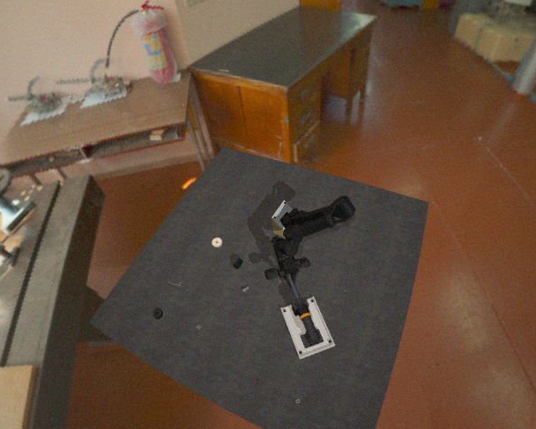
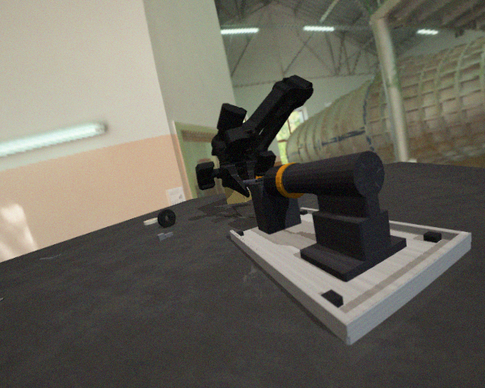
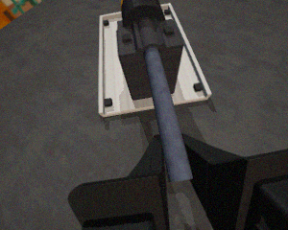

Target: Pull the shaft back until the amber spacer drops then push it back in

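Note:
The gripper is shut on the outer end of the blue-grey shaft. The shaft runs from the fingers into the near black support block. The amber spacer is still around the shaft line, against the big black housing block. A dark section shows between the amber spacer and the support block; whether it is another spacer cannot be told. The shaft inside the housing is hidden.
The housing and support stand on a white rimmed base. Left of the arm lie a black cylinder, a cream disc, a small grey piece and a black ring.

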You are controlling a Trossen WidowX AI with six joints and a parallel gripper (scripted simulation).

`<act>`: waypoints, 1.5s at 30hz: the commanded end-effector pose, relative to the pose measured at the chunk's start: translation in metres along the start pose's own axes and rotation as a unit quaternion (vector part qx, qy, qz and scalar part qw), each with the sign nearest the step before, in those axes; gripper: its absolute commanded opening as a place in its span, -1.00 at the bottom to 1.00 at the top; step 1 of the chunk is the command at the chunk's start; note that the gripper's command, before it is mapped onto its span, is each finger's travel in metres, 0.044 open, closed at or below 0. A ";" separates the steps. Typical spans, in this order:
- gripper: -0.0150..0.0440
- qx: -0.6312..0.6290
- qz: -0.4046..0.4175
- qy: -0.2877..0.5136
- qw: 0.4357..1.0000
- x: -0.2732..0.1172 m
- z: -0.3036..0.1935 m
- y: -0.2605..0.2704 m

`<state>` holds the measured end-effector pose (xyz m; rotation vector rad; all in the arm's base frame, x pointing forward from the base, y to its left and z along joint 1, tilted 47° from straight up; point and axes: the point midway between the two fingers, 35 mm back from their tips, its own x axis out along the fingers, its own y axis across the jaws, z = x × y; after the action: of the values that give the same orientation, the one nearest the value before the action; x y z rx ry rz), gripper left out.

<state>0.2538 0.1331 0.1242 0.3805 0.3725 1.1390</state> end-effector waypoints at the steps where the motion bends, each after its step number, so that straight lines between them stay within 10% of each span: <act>1: -0.49 -0.002 0.001 0.000 1.000 -0.001 -0.001 0.000; 45: -0.49 -0.002 0.001 0.000 1.000 -0.004 -0.004 0.000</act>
<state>0.2509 0.1301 0.1214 0.3804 0.3726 1.1388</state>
